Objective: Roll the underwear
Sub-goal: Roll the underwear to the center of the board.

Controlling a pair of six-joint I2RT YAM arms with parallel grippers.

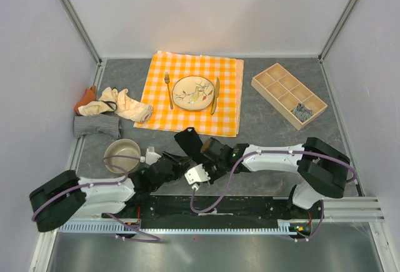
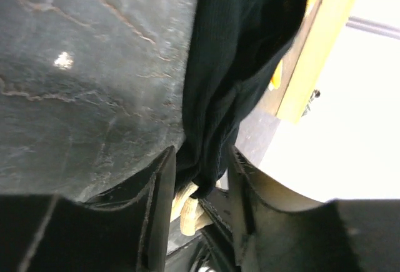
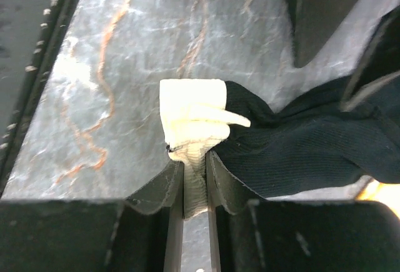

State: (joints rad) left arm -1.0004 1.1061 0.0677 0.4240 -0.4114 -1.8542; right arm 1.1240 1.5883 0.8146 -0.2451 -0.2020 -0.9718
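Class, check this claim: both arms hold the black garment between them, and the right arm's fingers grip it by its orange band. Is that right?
Not quite. The band is cream, not orange. The right wrist view shows the right fingers shut on the cream band of the black garment. Nor do both arms hold it: the left fingers are open at the black cloth.

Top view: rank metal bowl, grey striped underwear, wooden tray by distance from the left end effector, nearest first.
The left end effector, open at the black underwear, sits near centre front.
1. Metal bowl, just to its left.
2. Grey striped underwear, farther left, by the wall.
3. Wooden tray, far right at the back.
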